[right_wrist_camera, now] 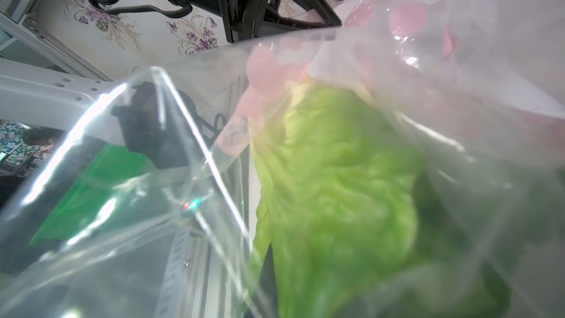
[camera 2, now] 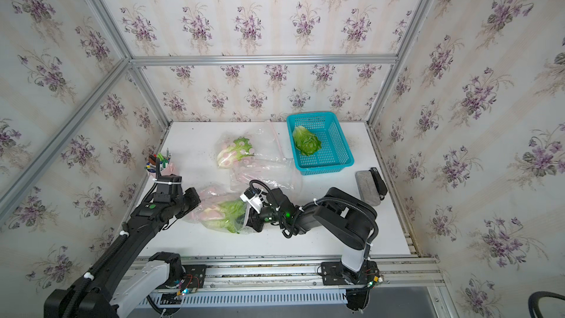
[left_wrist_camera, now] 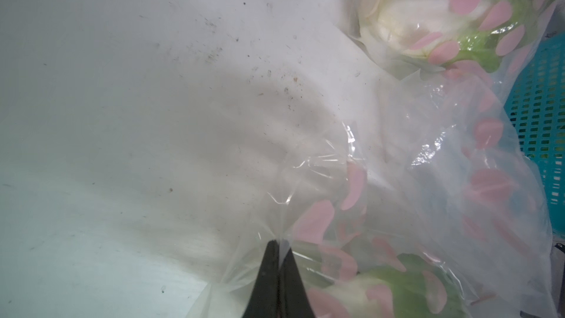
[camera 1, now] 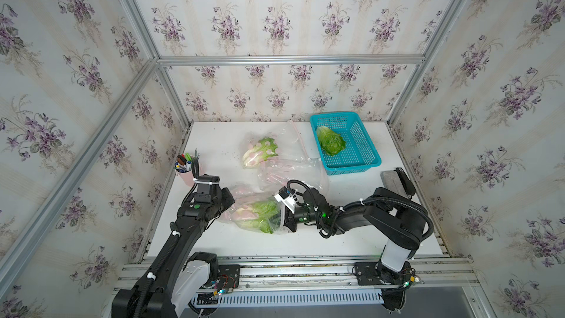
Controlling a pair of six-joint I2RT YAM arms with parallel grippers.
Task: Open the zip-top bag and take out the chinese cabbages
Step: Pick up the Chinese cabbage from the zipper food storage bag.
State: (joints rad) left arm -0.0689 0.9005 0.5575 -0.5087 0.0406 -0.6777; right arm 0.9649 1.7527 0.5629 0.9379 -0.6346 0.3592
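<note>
Both top views: you have one loose cabbage [camera 1: 330, 141] lying in the blue basket [camera 1: 333, 114], so reckon one of three out. A flat bag [camera 1: 287, 175] lies slack mid-table and looks empty. The far cabbage [camera 1: 260, 152] sits inside the far bag [camera 1: 287, 145] toward the back wall; whether that zip is open, you cannot tell. The near cabbage [camera 2: 227, 212] is inside the near bag [camera 2: 208, 194], between the two arms at the table's front. The left gripper [camera 2: 197, 198] is at the bag's pale-base end. The right gripper [camera 2: 249, 218] is at the leafy end, with film draped over it. Left wrist view: left gripper [left_wrist_camera: 279, 244] pinched tight on a gather of near bag film, creases fanning out from the tips, and the near cabbage [left_wrist_camera: 397, 295] just beside them. Right wrist view: near cabbage [right_wrist_camera: 336, 194] leaves fill the frame behind plastic. The right jaws are closed, but whether on leaf or on film you cannot tell. Judgement: two heads are left to take out, and this one looks mid-extraction, with the bag anchored on your left.
</note>
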